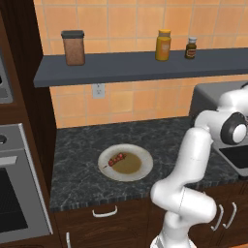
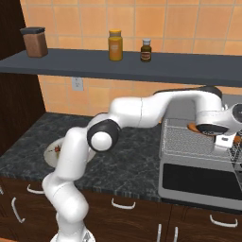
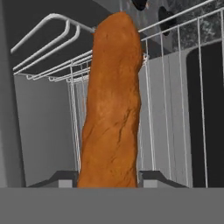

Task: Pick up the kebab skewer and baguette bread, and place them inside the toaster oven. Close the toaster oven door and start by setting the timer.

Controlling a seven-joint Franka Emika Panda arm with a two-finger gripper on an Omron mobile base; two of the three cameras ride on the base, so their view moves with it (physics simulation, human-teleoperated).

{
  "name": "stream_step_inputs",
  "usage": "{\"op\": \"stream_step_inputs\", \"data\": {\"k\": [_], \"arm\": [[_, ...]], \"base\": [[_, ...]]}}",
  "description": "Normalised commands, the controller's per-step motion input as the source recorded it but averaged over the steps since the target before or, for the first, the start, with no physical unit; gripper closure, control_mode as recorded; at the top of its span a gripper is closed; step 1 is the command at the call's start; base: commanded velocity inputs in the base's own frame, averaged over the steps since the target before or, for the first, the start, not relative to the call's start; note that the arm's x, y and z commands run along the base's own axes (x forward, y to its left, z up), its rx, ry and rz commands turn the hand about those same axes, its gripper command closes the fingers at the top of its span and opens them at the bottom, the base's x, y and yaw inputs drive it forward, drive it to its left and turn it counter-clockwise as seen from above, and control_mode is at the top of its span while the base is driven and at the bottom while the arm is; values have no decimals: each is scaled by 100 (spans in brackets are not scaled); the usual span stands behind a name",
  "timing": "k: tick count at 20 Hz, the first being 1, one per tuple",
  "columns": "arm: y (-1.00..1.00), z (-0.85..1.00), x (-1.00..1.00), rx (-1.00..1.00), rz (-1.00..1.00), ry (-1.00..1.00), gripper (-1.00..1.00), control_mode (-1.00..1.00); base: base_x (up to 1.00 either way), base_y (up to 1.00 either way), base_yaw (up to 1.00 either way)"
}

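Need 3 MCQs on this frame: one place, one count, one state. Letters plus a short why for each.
1. Where is the short kebab skewer with dark-red chunks?
A. on the round white plate
B. on the wire rack
C. on the shelf

2. How many containers stand on the dark grey wall shelf?
A. one
B. two
C. three

3. What state is the tool in?
A. open, holding nothing
B. shut on the slim orange-brown baguette bread
C. shut on the skewer

Answers:
1 A: the kebab skewer lies on the round white plate on the black counter.
2 C: a brown canister, a yellow jar and a small dark bottle stand on the shelf.
3 B: the tool grips the baguette bread over the wire rack of the grey toaster oven.
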Motion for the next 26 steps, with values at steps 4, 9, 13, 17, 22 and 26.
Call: {"op": "stream_step_inputs", "data": {"k": [4,9,13,17,22,26], "arm": [[46,-17,18,0,0,-10,100,-100],[45,-38,21,0,0,-12,100,-100],[8,-22,44,0,-1,-8,100,-100],[0,-23,50,0,-1,-7,100,-100],[0,-21,32,-2,0,-3,-100,-100],[0,0,7,0,0,0,-100,-100]], "base": [[0,0,0],[0,0,0],[0,0,0],[0,0,0],[0,0,0],[0,0,0]]}}
